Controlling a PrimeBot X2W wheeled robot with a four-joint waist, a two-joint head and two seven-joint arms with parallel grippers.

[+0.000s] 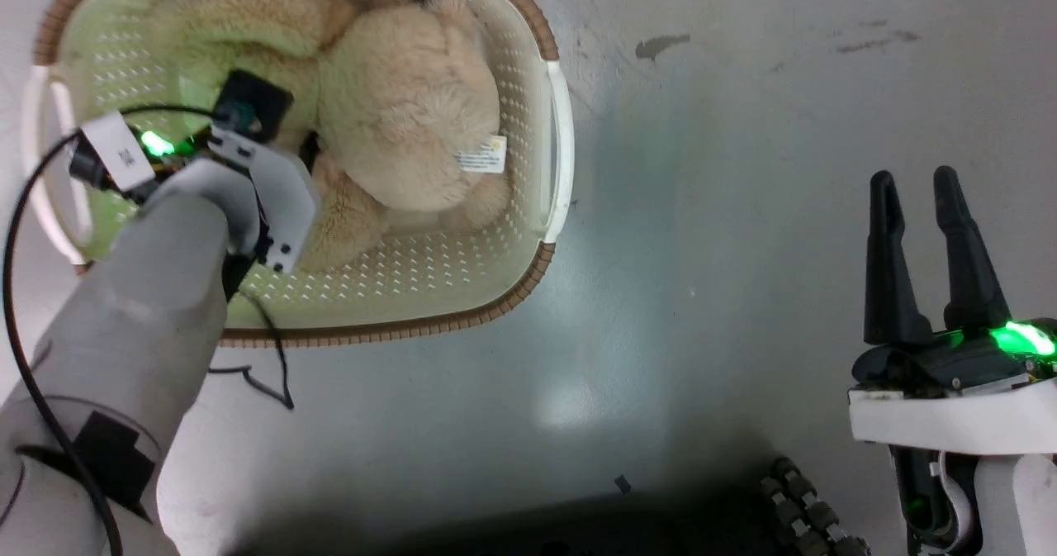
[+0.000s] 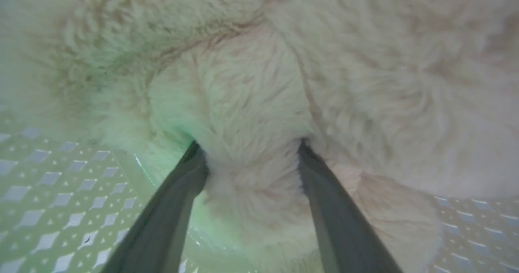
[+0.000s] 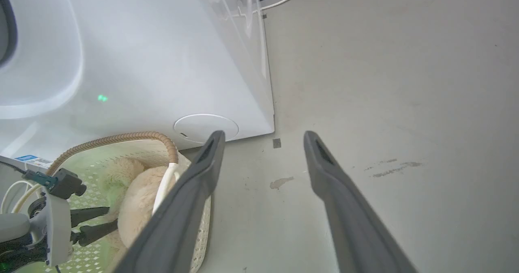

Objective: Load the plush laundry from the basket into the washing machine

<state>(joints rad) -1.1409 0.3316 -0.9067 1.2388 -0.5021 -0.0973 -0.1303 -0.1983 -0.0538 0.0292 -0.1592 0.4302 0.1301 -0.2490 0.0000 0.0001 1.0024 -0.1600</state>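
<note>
Item: beige long-furred plush toy (image 1: 405, 118), lying in the cream perforated plastic basket with brown woven-look rim (image 1: 462, 318), at 10 to 11 o'clock in the head view. It takes up most of the basket, with its white sewn tag (image 1: 483, 154) on the 3 o'clock side. Tool, left gripper (image 2: 249, 153): reaches into the basket with its two dark fingers spread and straddling one rounded lobe of fur. The tips are sunk in the pile on either side and nothing is pinched yet. Tool, right gripper (image 1: 914, 178): spread and empty over the grey floor (image 1: 702, 250) at 4 o'clock, well apart from the basket. Destination: large white front-loading washing machine (image 3: 162, 62), just beyond the basket, at 10 o'clock in the right wrist view. Whether its door is open cannot be told. Hazards, as judged: closing on loose fur instead of stuffing would let the toy slip out on the lift. The toy fits the light basket snugly, so it could drag the basket up or tip it. A single-limb hold would leave the bulk hanging, likely to catch the rim or the machine front. The black wrist cable (image 1: 16, 209) loops near the rim and may snag.
</note>
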